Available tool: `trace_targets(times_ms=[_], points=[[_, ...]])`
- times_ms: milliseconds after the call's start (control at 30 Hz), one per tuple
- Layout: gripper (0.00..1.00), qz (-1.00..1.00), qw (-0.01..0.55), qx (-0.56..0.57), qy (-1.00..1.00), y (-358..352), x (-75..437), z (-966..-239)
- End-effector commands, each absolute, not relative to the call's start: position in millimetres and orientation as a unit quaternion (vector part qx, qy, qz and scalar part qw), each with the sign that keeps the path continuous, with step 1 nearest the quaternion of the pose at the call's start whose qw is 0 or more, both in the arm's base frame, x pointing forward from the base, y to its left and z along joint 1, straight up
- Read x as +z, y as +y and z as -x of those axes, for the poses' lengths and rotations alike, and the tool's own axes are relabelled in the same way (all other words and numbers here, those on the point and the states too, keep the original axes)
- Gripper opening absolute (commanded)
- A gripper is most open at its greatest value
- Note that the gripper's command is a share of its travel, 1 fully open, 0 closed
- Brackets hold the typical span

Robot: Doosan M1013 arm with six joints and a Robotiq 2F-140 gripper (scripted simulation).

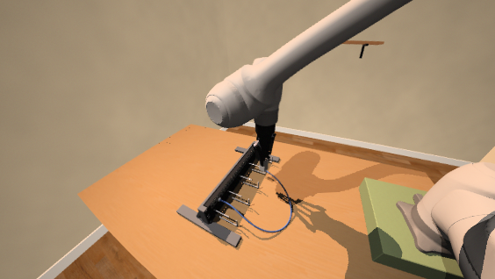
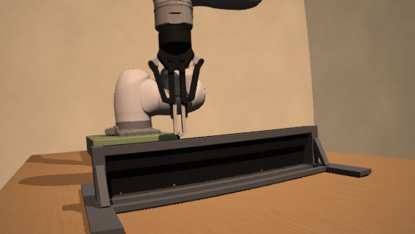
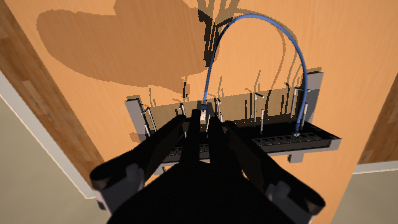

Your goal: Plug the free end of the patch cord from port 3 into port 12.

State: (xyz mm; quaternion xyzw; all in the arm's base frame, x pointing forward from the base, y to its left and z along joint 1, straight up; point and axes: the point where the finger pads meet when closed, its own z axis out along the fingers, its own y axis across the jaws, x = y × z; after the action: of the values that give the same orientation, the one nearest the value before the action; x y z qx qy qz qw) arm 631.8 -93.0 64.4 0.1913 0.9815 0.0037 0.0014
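Note:
The dark patch-panel rack [image 1: 219,230] [image 2: 206,141] [image 3: 320,142] stands on the wooden table [image 1: 145,184]. A blue patch cord [image 1: 272,231] [image 3: 255,15] runs from a port near one end of the rack, loops out over the table and comes back up to my gripper. My gripper [image 1: 264,165] [image 2: 180,132] [image 3: 203,108] points down and is shut on the cord's free plug [image 3: 204,112]. It holds the plug right at the rack's port side, level with the top edge, toward the far part of the panel. I cannot read the port numbers, and the fingers hide the plug's tip.
Thin metal cable-guide pins [image 1: 239,199] stick out from the rack's port side, around the cord. A green pad [image 1: 386,211] [image 2: 125,139] carries the robot's base [image 1: 461,211] at the table's right. The table's left and near edges lie beyond the rack.

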Motion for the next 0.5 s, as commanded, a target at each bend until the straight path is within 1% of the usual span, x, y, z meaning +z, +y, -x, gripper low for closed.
trace_targets(times_ms=[0, 467], points=[[0.00, -0.143, 0.000, 0.006, 0.990, -76, 69, -644], [0.00, -0.062, 0.000, 0.007, 0.998, -48, 75, -660]])
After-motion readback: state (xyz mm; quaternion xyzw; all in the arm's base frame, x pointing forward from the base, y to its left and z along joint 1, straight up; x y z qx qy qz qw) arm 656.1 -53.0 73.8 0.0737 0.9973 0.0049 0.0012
